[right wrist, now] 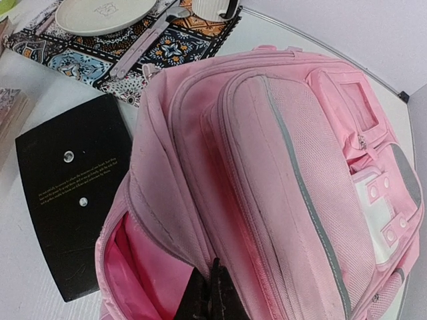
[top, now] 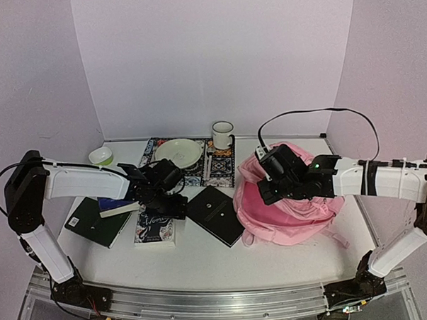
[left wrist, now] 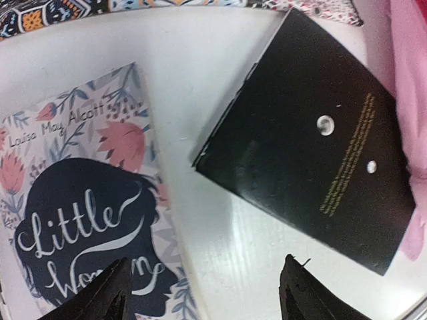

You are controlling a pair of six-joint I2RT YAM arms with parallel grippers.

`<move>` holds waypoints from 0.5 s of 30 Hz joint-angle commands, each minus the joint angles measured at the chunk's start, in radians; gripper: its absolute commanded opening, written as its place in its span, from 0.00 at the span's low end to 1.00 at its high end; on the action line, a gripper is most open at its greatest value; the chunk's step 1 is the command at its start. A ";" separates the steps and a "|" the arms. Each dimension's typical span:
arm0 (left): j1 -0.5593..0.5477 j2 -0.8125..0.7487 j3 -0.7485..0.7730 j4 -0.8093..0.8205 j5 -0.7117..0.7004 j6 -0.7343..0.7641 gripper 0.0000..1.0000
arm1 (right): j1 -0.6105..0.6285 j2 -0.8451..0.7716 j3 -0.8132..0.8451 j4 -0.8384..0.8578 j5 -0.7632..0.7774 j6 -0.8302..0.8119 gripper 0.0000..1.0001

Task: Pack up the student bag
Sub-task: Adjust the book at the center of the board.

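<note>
The student bag point(top: 290, 206) is a large pink backpack lying at the right of the table, its main zip opening point(right wrist: 137, 267) gaping toward the black book. My right gripper point(right wrist: 213, 293) is shut on the fabric edge of that opening and holds it up; it sits at the bag's left side point(top: 269, 191). A black book point(top: 216, 215) lies flat left of the bag point(right wrist: 280, 167). The floral "Little Women" book point(left wrist: 80, 200) lies further left. My left gripper point(left wrist: 203, 293) hangs open over the bare table between the two books point(top: 167, 201), holding nothing.
A dark green book point(top: 96, 222) and a white-edged book point(top: 120, 209) lie under the left arm. At the back, a patterned placemat point(top: 221, 170) carries a plate point(top: 178, 153) and a mug point(top: 223, 135). A small green-rimmed bowl point(top: 100, 156) stands at the back left.
</note>
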 commanded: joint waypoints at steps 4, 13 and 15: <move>0.048 -0.075 -0.054 -0.091 -0.041 -0.006 0.82 | -0.006 0.097 -0.004 0.017 -0.034 0.032 0.03; 0.191 -0.167 -0.128 -0.071 0.027 0.040 0.89 | 0.019 0.104 0.063 -0.053 -0.152 0.064 0.40; 0.234 -0.178 -0.162 -0.035 0.075 0.057 0.89 | 0.036 0.102 0.082 -0.051 -0.164 0.079 0.48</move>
